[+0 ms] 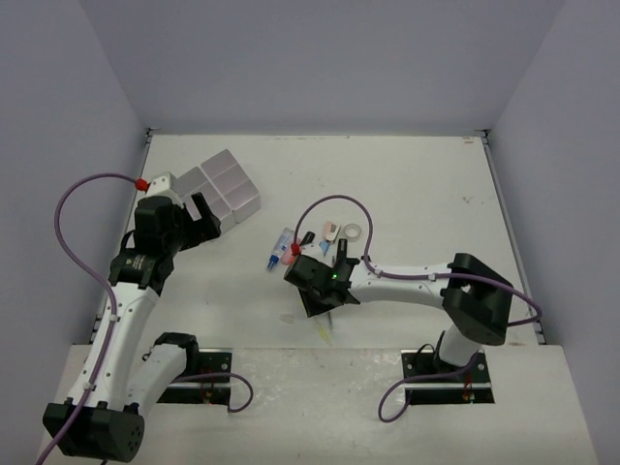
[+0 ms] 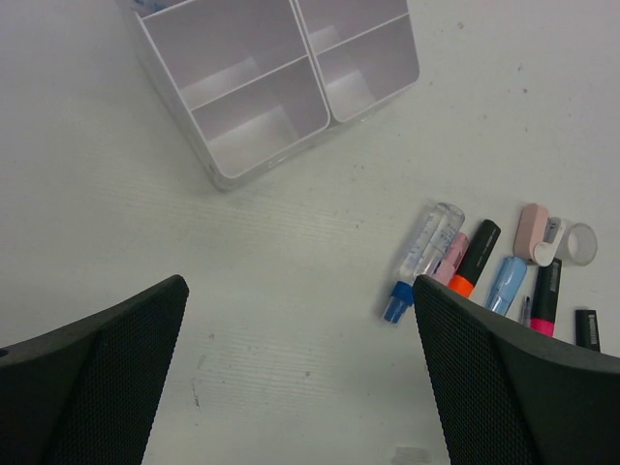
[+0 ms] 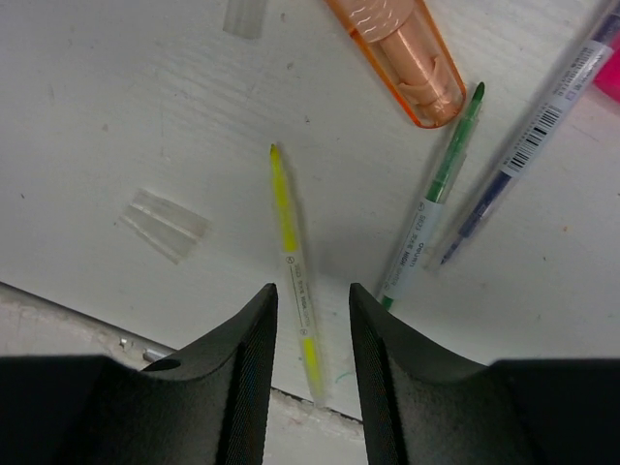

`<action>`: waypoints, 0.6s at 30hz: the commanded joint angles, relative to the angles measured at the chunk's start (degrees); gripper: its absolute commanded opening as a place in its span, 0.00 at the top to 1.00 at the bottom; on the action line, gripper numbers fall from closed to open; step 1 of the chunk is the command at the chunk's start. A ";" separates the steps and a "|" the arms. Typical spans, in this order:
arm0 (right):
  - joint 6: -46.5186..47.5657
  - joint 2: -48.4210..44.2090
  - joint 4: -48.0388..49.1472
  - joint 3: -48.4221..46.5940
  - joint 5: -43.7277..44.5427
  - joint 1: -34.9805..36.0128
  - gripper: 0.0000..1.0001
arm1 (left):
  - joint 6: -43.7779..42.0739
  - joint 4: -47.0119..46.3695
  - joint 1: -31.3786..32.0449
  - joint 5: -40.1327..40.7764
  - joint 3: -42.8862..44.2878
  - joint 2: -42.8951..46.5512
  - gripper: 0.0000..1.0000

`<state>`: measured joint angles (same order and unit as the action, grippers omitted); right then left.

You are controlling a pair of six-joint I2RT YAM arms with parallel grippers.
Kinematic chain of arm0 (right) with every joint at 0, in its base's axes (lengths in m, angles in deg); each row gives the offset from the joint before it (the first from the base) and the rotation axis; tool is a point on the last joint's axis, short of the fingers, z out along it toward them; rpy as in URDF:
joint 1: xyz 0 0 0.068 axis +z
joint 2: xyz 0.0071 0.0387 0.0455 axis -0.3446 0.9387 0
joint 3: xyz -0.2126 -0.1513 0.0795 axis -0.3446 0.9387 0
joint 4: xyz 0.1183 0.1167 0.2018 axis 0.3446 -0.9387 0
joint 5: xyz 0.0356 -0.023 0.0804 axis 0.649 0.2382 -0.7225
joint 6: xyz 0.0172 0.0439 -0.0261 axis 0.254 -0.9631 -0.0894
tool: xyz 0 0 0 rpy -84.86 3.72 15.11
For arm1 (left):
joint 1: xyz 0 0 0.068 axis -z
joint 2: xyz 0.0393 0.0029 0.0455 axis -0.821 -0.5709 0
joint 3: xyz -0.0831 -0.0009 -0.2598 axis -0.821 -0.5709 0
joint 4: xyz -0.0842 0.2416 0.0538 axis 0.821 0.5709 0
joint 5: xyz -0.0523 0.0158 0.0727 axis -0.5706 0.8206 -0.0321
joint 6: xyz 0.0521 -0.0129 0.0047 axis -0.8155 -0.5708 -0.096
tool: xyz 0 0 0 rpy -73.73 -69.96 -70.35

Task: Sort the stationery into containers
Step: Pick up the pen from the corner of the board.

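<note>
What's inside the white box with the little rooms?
The white tray looks empty in the three compartments the left wrist camera shows well. The other three are cut off or out of view at the picture's top edge, so they can't be checked.

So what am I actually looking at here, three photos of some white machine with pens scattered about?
They are three views of one moment. The overhead picture shows two white robot arms bolted at the near edge of a table. The other two come from small cameras on each arm's wrist, so the dark shapes at the bottom are that arm's own fingers.

The left gripper is wide open and holds nothing; it hangs near the white divided tray, whose visible compartments look empty. On the table lies a cluster of highlighters and a clear tape roll.

The right gripper is low over the table, its fingers on either side of a thin yellow pen. They look partly closed, but whether they pinch it I cannot tell. A green pen lies beside it.
</note>
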<state>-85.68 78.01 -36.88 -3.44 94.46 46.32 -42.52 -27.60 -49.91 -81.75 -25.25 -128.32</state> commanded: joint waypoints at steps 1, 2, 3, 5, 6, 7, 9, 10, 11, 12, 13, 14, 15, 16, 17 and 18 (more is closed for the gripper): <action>1.93 2.77 1.56 -2.23 -2.89 0.65 0.62 | -2.78 -0.79 -0.01 -1.77 -0.74 1.13 0.00; 2.35 3.13 1.82 -2.31 -3.40 0.91 0.63 | -2.78 -0.98 -0.08 -1.84 -1.10 1.06 0.00; 2.55 3.96 1.85 -2.48 -3.69 1.01 0.63 | -2.78 -1.16 -0.09 -1.85 -1.29 0.66 0.00; 2.75 5.08 1.71 -2.91 -3.44 1.25 0.63 | -2.74 -1.03 -0.01 -1.85 -1.17 0.42 0.00; 2.83 5.63 1.63 -3.13 -3.24 1.37 0.64 | -2.76 -0.91 -0.01 -1.85 -1.05 0.28 0.00; 2.87 6.16 1.51 -3.22 -3.12 1.37 0.65 | -2.69 -0.93 -0.01 -1.85 -1.05 0.40 0.00; 2.99 7.05 1.58 -3.31 -3.17 1.48 0.67 | -2.69 -1.00 -0.01 -1.63 -1.03 0.59 0.00; 2.88 7.85 1.56 -3.39 -3.07 1.57 0.72 | -2.70 -1.00 -0.01 -1.40 -0.91 0.40 0.00; 2.70 8.04 1.44 -3.45 -2.88 1.69 0.76 | -2.76 -1.00 -0.01 -1.34 -0.67 -0.21 0.00; 2.53 8.15 1.21 -3.53 -2.65 1.85 0.83 | -2.78 -0.81 -0.01 -1.39 -0.35 -0.61 0.00; 2.29 8.11 1.14 -3.68 -2.32 1.96 0.84 | -2.78 -0.74 -0.01 -1.60 -0.07 -0.71 0.00; 1.97 7.59 0.14 -4.04 -1.54 2.17 0.91 | -2.53 -0.74 0.06 -2.24 0.20 -1.64 0.00; 1.74 6.89 -0.88 -4.48 -0.82 2.31 0.98 | -1.62 -0.74 0.64 -2.47 0.40 -2.21 0.00; 1.69 5.31 -1.89 -5.36 0.36 2.46 1.00 | -0.85 -0.86 1.56 -2.47 0.57 -2.66 0.00; 1.50 3.83 -3.92 -5.97 1.50 2.58 1.00 | -0.11 -0.91 2.88 -1.17 0.75 -3.62 0.00; 1.35 1.99 -5.69 -6.46 2.72 2.64 1.00 | 1.82 -0.95 6.76 0.99 1.16 -4.57 0.00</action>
<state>-83.32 84.91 -37.36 -6.45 92.53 48.09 -42.92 -27.69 -48.91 -82.50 -26.23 -130.61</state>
